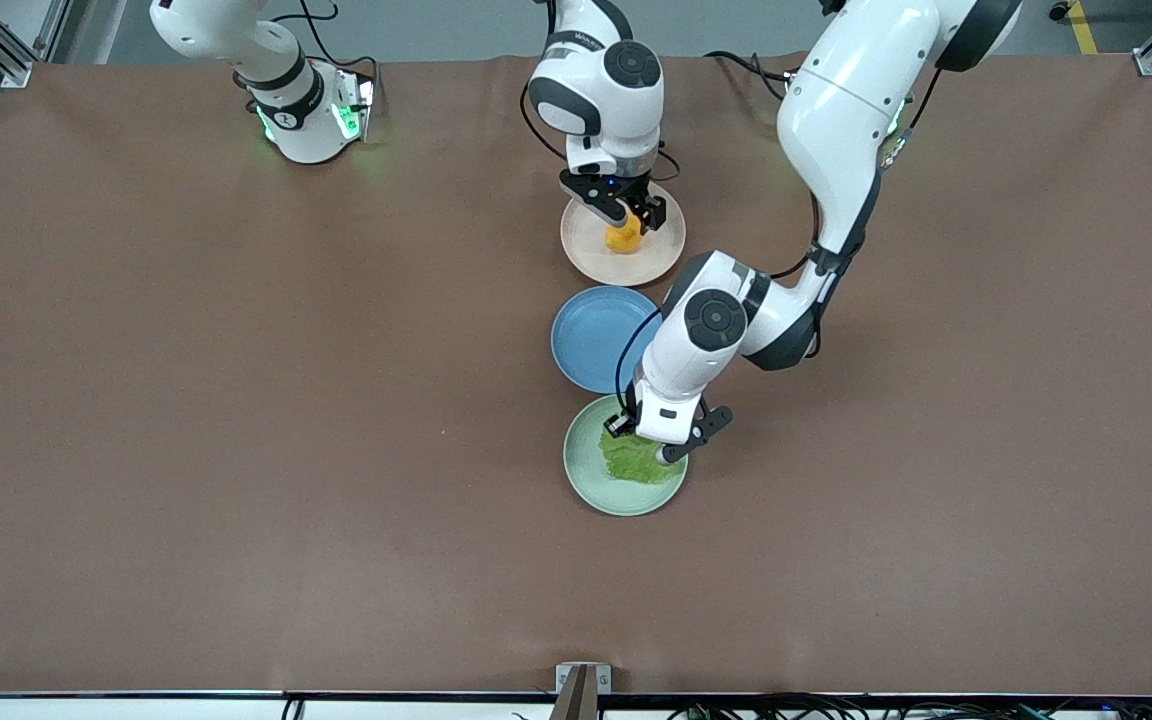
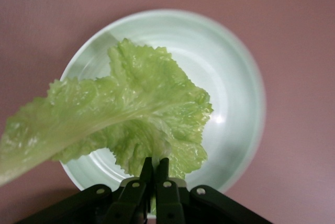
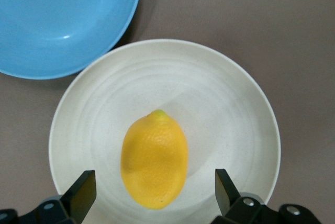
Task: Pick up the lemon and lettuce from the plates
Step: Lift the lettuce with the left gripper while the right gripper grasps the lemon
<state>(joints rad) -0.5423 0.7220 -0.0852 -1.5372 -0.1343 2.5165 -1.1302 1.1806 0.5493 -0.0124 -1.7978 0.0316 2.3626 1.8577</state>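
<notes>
A crinkled green lettuce (image 1: 633,459) (image 2: 131,114) leaf lies over the pale mint green plate (image 1: 586,480) (image 2: 235,77), the plate nearest the front camera. My left gripper (image 1: 652,448) (image 2: 155,167) is shut on the leaf's edge, its fingers pinching it. The orange-yellow lemon (image 1: 621,239) (image 3: 155,158) rests on the beige-pink plate (image 1: 661,262) (image 3: 230,109), close to the robots' bases. My right gripper (image 1: 628,216) (image 3: 153,191) hangs open just over the lemon, a finger on each side and neither touching it.
A blue plate (image 1: 591,340) (image 3: 57,20) sits empty between the two other plates, partly under the left arm's wrist. Bare brown table surrounds the three plates.
</notes>
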